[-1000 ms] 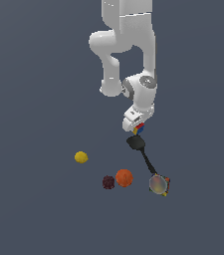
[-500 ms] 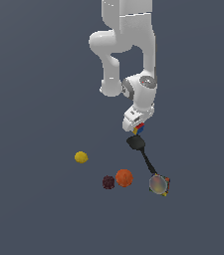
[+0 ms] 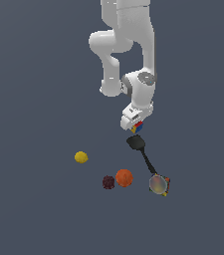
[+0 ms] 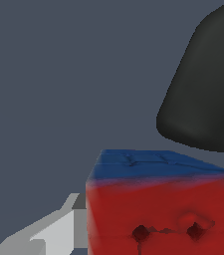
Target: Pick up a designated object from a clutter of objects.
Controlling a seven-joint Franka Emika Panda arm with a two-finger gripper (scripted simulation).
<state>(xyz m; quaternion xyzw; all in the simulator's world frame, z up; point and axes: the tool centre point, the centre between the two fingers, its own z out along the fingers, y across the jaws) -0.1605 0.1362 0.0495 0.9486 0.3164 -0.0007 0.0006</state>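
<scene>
A: What lies in the clutter, left to right in the exterior view?

B: 1 yellow ball, 1 dark maroon berry, 1 orange ball, 1 black spatula, and 1 shiny round disc at the spatula's near end.

A: And the gripper?

B: Its jaws are clenched on 1 multicoloured cube, lifted just above the spatula's far blade. The wrist view shows the cube's red and blue faces against a pale finger. No readable writing anywhere.
</scene>
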